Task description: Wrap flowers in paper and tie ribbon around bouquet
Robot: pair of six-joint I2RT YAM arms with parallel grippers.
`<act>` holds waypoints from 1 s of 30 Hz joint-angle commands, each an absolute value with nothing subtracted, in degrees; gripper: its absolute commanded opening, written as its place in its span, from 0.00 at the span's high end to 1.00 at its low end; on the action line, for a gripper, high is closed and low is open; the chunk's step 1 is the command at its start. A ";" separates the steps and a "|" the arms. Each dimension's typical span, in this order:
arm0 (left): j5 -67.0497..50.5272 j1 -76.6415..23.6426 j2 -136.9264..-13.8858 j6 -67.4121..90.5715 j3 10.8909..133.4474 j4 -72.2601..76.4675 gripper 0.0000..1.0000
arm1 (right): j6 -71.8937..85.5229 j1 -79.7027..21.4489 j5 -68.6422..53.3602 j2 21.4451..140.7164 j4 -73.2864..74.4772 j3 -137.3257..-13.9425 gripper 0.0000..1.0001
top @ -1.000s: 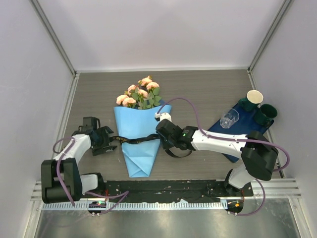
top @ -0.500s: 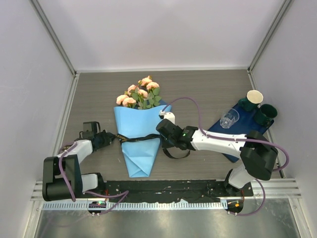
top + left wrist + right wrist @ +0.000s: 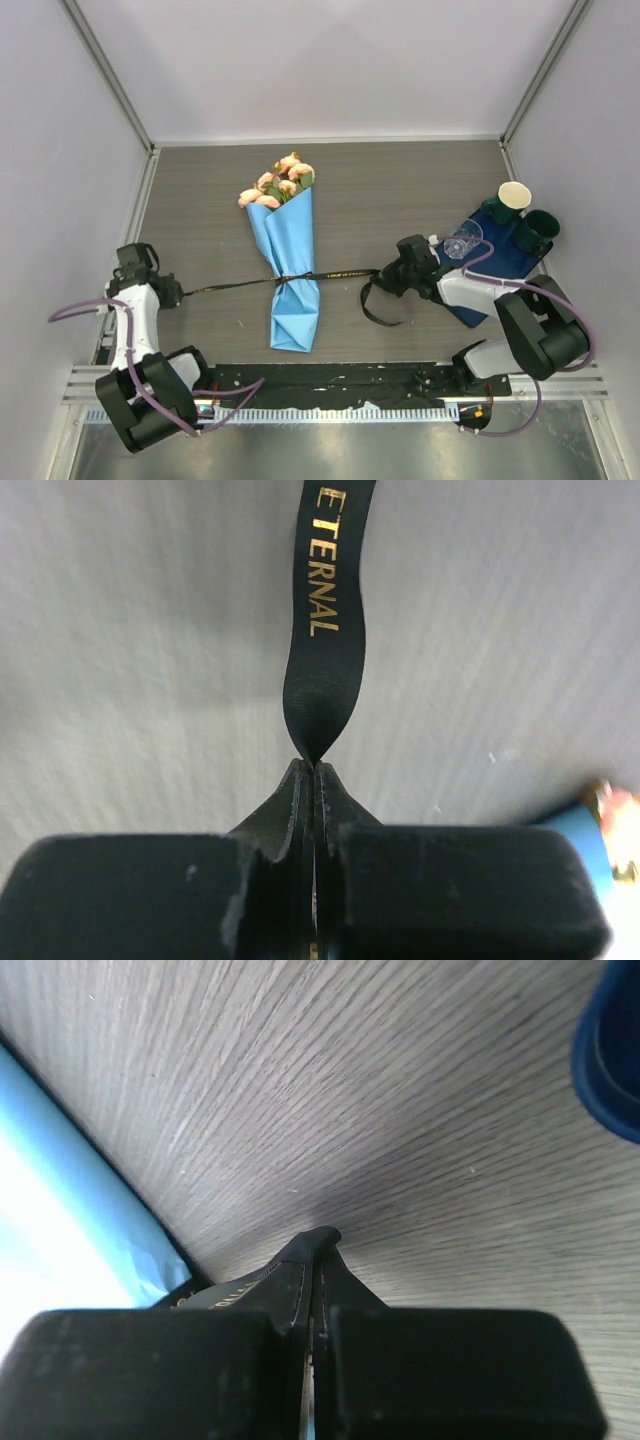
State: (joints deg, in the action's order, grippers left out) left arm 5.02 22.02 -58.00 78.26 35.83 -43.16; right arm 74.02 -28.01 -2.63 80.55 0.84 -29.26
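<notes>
Left end effector point(image 3: 168, 293), pinched shut on one end of the black ribbon point(image 3: 235, 286), holds it taut. The ribbon runs in a near-straight line to its right and cinches the waist of the bouquet point(image 3: 290, 250). The bouquet's long axis lies square to that line on the desk point(image 3: 400, 190), flowers point(image 3: 278, 185) pointing away from the arms. Beyond, the right end effector point(image 3: 392, 276), likewise clamped on the ribbon, sits somewhat nearer the bouquet, with a slack tail looping beside it.
</notes>
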 commanded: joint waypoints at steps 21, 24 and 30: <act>26.01 35.33 -67.94 66.89 47.89 -52.64 1.00 | 69.97 -0.70 4.22 58.36 -0.98 -18.72 1.00; 26.63 35.42 -69.25 66.80 49.30 -53.09 1.00 | 69.35 1.58 4.66 59.67 -0.35 -18.99 1.00; 26.54 35.51 -71.36 66.62 51.33 -53.97 1.00 | 66.62 3.51 5.71 61.08 3.69 -20.57 1.00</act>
State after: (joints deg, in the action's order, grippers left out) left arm 13.50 33.26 -70.52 67.40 47.53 -58.15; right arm 68.95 0.03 -6.04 60.62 2.74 -18.09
